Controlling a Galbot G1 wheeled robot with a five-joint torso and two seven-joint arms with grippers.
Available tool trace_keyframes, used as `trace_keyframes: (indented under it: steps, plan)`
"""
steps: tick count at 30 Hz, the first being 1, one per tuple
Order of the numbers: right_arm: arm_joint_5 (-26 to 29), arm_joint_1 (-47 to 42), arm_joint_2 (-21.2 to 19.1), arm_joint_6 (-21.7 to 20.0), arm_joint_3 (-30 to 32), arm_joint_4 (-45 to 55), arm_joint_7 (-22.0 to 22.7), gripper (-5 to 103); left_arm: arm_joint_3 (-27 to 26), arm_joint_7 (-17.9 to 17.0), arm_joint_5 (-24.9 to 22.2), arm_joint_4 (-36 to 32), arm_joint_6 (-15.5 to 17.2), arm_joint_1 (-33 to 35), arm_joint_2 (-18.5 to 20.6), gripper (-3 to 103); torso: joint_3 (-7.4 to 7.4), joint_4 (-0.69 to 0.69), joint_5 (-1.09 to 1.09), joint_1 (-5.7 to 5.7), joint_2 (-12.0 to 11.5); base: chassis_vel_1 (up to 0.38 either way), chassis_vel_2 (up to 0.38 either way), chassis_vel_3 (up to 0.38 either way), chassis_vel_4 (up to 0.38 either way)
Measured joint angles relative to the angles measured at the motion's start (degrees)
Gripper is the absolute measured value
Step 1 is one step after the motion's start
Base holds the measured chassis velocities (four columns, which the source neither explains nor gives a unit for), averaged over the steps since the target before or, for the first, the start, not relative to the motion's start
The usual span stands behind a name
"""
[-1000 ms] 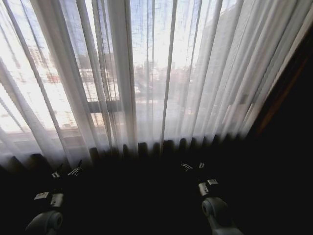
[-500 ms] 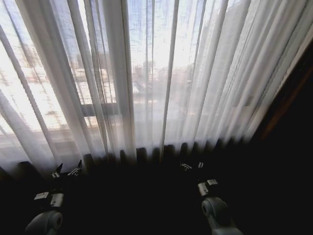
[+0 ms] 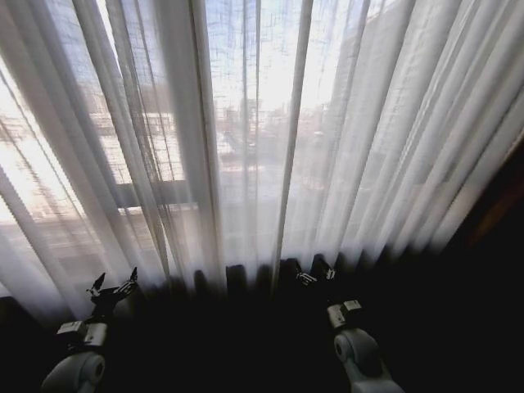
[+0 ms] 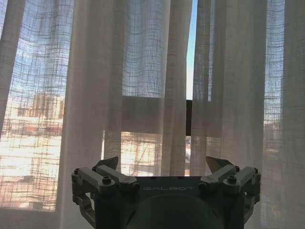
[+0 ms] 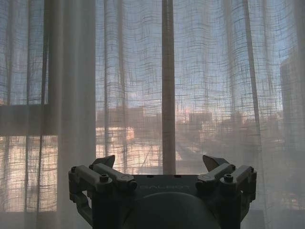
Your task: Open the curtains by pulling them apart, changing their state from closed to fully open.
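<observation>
The curtains [image 3: 270,139] hang closed across the window. Above their hem, the left pincer [image 3: 113,286] and right pincer [image 3: 315,274] both point at them, fingers spread, holding nothing.

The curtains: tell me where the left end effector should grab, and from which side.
Probably the panel edge beside the narrow gap in the curtains, approached straight on. The open left end effector faces that gap, and the hanging vertical pleat there suits its spread fingers. The right end effector is open too.
</observation>
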Motion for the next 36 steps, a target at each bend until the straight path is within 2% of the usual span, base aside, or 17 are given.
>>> trace_keyframes:
  steps: [4, 13, 28, 36]
  plan:
    - [0.1, 0.3, -0.1, 0.3, 0.3, -1.0, -2.2, 100, 0.0, 0.0, 0.0, 0.0, 0.0, 0.0, 0.0, 100, -0.04, 0.0, 0.02, -0.11, 0.1, 0.0, 0.0, 0.0, 0.0]
    - [0.0, 1.3, 0.1, 0.4, 0.1, -2.2, -2.1, 100, 0.0, 0.0, 0.0, 0.0, 0.0, 0.0, 0.0, 100, 0.0, -0.02, 0.02, 0.0, 0.0, -0.06, 0.052, 0.059, -0.054]
    - [-0.1, 2.1, 0.0, 1.8, -0.1, -3.3, -0.9, 100, 0.0, 0.0, 0.0, 0.0, 0.0, 0.0, 0.0, 100, 0.0, -0.02, 0.02, -0.01, 0.0, -0.229, 0.223, 0.243, -0.228]
    - [-3.2, 3.8, -0.8, 2.8, -2.7, -3.9, -0.9, 100, 0.0, 0.0, 0.0, 0.0, 0.0, 0.0, 0.0, 100, 0.03, -0.02, 0.02, 0.11, 0.0, -0.193, 0.165, 0.169, -0.186]
